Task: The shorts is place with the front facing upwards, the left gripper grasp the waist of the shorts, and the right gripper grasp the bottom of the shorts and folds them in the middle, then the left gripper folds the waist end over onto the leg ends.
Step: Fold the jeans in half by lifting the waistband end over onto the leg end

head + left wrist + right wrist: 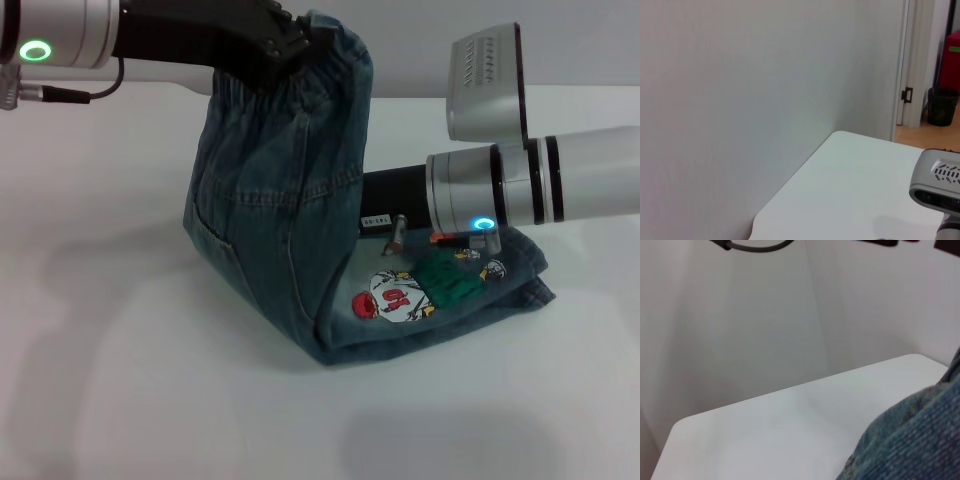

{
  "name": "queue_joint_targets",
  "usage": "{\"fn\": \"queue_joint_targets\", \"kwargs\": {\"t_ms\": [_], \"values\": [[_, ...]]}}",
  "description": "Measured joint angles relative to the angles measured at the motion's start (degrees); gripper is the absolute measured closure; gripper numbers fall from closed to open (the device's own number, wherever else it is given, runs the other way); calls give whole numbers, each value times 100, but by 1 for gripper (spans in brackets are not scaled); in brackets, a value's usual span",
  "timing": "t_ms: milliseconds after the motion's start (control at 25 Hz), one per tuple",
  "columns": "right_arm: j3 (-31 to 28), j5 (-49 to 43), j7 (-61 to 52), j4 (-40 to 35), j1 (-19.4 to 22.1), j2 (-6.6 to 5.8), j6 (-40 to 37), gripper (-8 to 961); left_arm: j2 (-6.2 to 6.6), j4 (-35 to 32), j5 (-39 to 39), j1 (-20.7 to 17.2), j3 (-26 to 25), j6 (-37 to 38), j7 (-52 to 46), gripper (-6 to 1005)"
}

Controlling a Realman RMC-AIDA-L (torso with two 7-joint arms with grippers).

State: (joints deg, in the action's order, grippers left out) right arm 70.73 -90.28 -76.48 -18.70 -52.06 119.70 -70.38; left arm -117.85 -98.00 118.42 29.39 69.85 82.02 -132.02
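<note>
White table point(120, 380); right gripper point(375, 215) hidden behind shorts point(280, 220).

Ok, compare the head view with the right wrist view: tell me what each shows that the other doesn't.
Only the head view shows the left gripper holding the waist of the shorts raised above the table, the cartoon embroidery on the part lying flat, and the right arm reaching in behind the hanging denim, its fingers hidden.

Only the right wrist view shows a black cable hanging overhead.

Both show the shorts (in the wrist view just a close patch of denim) and the white table.
</note>
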Motion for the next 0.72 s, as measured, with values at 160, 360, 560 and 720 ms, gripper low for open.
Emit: {"fn": "queue_joint_targets", "kwargs": {"t_ms": [160,360,560,720], "values": [[2,-3,2,-22,115,-31,93,617,0,1,5,-9,2,-2,5,864],[-4,-40,3,-332,498,-85,194,617,0,3,12,-27,6,-2,10,860],[-57,-66,-73,-817,993,-149,563,617,0,39,13,-56,66,-5,20,857],[-108,-66,-323,-1140,1298,-219,983,617,0,105,3,-60,118,-11,26,853]]}}
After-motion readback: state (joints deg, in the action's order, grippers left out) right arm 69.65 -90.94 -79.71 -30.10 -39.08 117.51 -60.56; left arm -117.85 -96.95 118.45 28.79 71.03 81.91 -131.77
